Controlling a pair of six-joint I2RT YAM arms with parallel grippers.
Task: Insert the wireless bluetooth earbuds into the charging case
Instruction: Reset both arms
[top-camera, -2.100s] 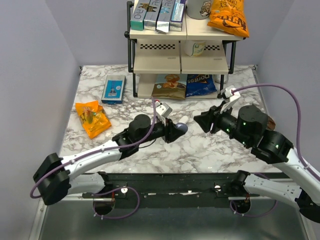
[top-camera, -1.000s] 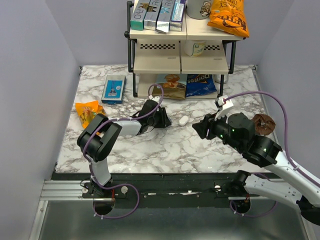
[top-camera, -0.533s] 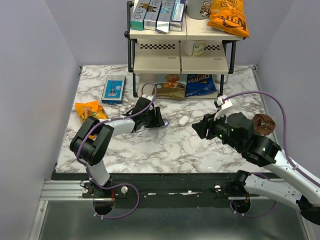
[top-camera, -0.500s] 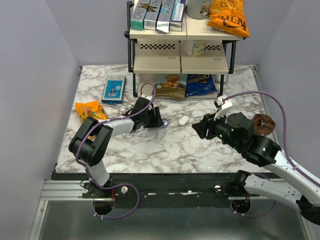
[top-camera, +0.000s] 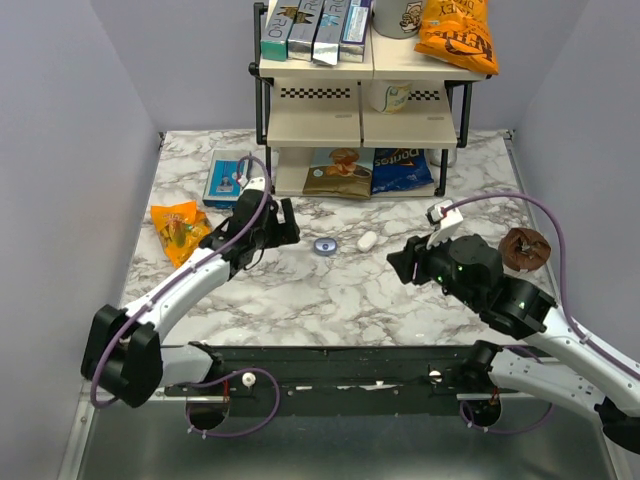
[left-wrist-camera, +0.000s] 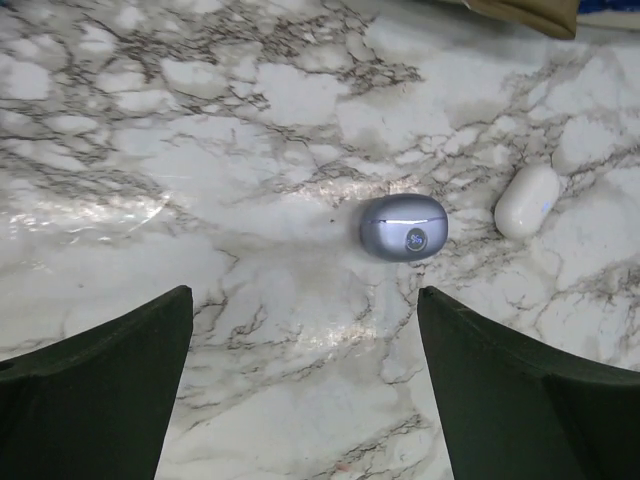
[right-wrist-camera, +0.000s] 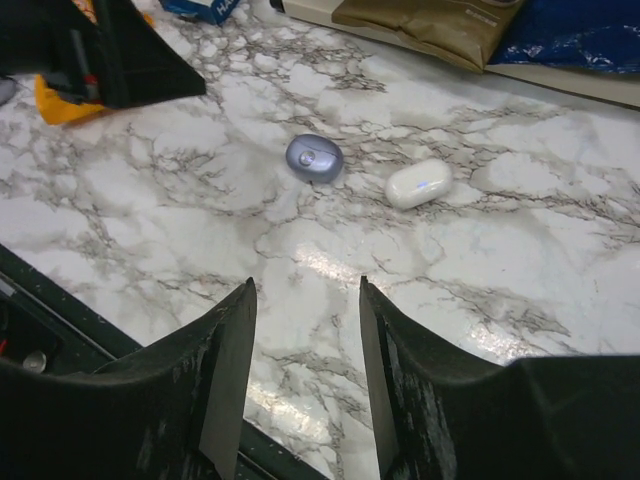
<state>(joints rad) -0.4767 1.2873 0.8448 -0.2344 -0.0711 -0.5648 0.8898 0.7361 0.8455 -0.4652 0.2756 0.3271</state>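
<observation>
The charging case lies shut on the marble table, a glossy lavender-blue round shell. It also shows in the left wrist view as the case and in the right wrist view as the case. My left gripper stands open just left of it, apart from it; in its own view the left gripper has only bare marble between its wide fingers. My right gripper hovers to the case's right, and the right gripper is open and holds nothing. The earbuds are out of view.
A white oval case lies just right of the charging case. An orange snack bag and a blue box sit at the left. A shelf rack with snack bags stands at the back. A brown round item lies at the right.
My left gripper has opened, let go of the charging case and drawn back to the left. The case now rests alone on the table. The right arm has moved down.
</observation>
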